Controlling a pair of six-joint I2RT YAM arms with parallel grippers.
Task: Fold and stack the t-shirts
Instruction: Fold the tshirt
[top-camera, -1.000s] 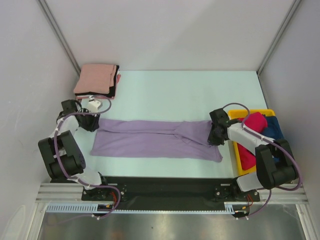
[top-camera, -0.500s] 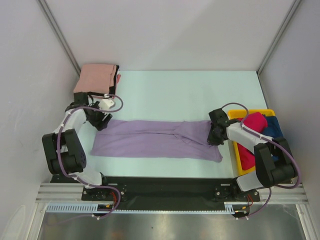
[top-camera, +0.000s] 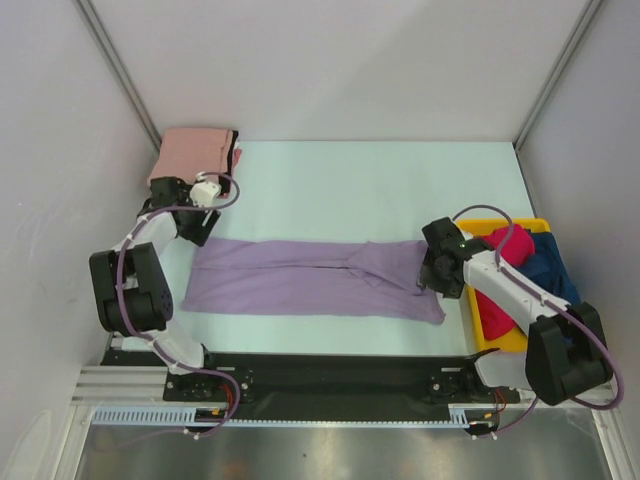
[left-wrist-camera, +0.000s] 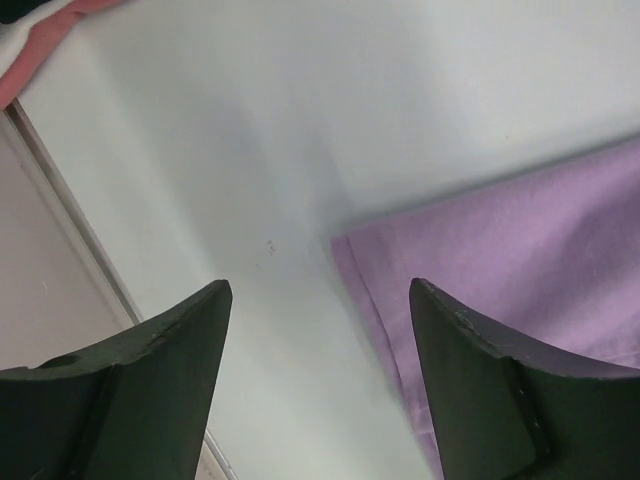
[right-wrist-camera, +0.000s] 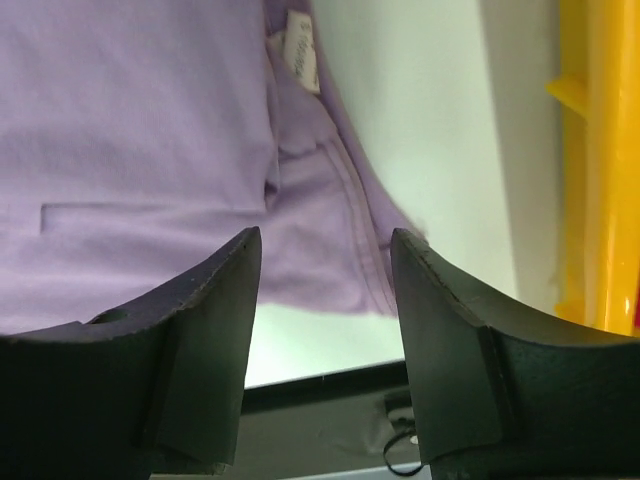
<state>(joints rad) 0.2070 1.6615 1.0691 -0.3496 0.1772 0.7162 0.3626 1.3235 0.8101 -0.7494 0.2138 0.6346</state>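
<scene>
At the counter's (top-camera: 380, 190) far left corner, a salmon pink t-shirt (top-camera: 190, 155) is lying folded. Near it, the left tool (left-wrist-camera: 320, 300) is hovering wide and empty over a corner of the lavender t-shirt (top-camera: 300, 280), which is lying flat across the near middle. Over its right end the right tool (right-wrist-camera: 325, 245) is hanging wide, gripping nothing. Farther right, a red t-shirt (top-camera: 510, 243) and a dark blue t-shirt (top-camera: 548, 262) are lying bunched in the yellow bin (top-camera: 530, 222).

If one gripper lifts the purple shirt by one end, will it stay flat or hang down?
Probably it hangs limp: the lavender t-shirt lies flat on the table with soft creases, like thin cloth. It is likely light. Pushed, it would probably bunch rather than slide whole.
</scene>
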